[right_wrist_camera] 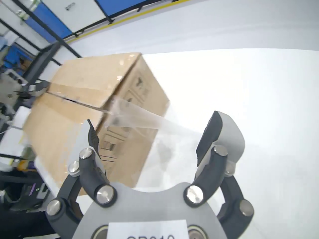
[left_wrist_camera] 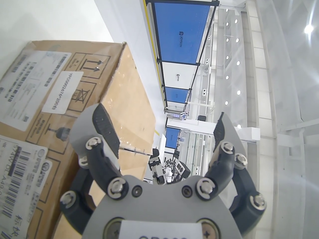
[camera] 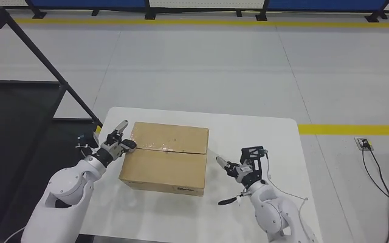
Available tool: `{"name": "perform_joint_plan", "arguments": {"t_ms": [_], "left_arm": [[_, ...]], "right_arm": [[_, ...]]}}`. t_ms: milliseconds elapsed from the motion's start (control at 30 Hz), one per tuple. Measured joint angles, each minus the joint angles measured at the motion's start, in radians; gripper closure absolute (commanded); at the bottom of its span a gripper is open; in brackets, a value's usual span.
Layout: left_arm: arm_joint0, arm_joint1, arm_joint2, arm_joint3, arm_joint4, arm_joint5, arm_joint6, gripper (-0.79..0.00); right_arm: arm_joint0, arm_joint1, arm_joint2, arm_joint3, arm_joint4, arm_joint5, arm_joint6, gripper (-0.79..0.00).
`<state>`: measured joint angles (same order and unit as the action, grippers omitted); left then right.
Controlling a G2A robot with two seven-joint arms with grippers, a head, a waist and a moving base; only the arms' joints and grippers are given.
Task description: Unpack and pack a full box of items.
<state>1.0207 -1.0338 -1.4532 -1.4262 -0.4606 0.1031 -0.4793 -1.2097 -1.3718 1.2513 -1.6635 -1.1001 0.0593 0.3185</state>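
The cardboard box (camera: pixel 165 157) stands closed near the centre of the white table (camera: pixel 261 130), its top seam running lengthwise. The left gripper (camera: pixel 125 135) is at the box's left end with its fingers spread. The left wrist view adds detail: one finger (left_wrist_camera: pixel 106 128) lies at the labelled end face, beside the seam. The right gripper (camera: pixel 221 181) is just off the right end, also spread wide. The right wrist view adds a strip of clear tape (right_wrist_camera: pixel 159 124) stretched from the seam end to one finger pad (right_wrist_camera: pixel 208 135).

matt cardboard box (camera: pixel 165 158), glossy tape (right_wrist_camera: pixel 139 119)
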Motion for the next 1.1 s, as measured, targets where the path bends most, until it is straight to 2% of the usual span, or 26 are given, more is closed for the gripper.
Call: {"name": "perform_joint_plan", "arguments": {"t_ms": [100,333,600,800,1100], "left_arm": [[0.004,-0.001,-0.002,-0.005,0.002,-0.001,0.003,-0.785],[0.011,-0.004,0.001,-0.016,0.012,0.000,0.012,-0.785],[0.014,-0.008,0.006,-0.022,0.020,0.003,0.023,-0.785],[0.013,-0.011,0.011,-0.024,0.023,0.006,0.032,-0.785],[0.008,-0.015,0.015,-0.020,0.027,0.010,0.033,-0.785]], "right_arm": [[0.015,-0.002,-0.049,0.020,-0.172,0.097,0.053,-0.785],[0.110,-0.014,-0.129,0.132,-0.308,0.101,0.173,-0.785],[0.224,-0.035,-0.180,0.262,-0.322,0.097,0.243,-0.785],[0.316,-0.064,-0.229,0.392,-0.319,0.179,0.272,-0.785],[0.359,-0.101,-0.242,0.491,-0.266,0.334,0.147,-0.785]]}}
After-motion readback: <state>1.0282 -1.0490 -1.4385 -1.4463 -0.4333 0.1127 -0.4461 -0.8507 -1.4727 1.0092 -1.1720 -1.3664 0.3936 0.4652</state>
